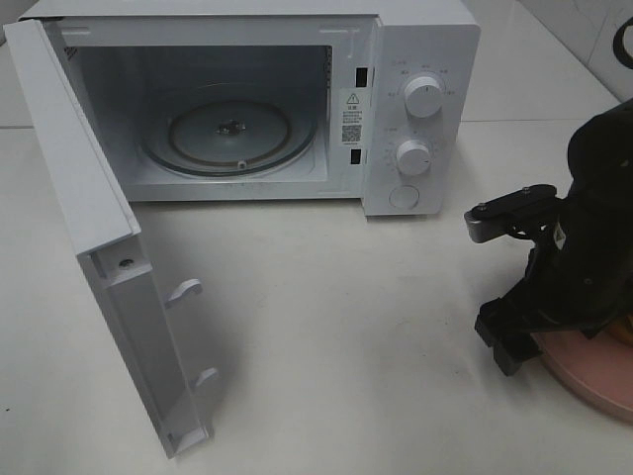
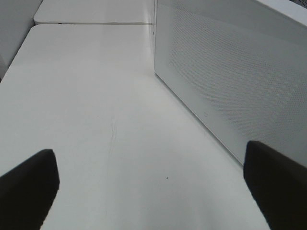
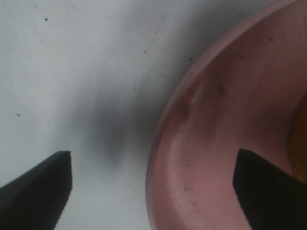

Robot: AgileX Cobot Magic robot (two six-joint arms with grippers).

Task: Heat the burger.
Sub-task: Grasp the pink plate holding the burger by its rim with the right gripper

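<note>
By the near right corner of the table (image 1: 346,327): right end effector (image 3: 153,187), jaws spread wide, gripping nothing. Straddles the rim of the pink plate (image 3: 216,143), one finger over bare table, the other over the plate. On that plate, at the table's right edge, only a golden sliver of the burger (image 3: 301,143), mostly hidden behind the arm (image 1: 593,218). Farther back, left end effector (image 2: 153,191), likewise wide open and empty, beside the perforated outer face of the microwave's open door. Along the far edge, door (image 1: 109,257) swung open, glass turntable (image 1: 232,134) inside.
</note>
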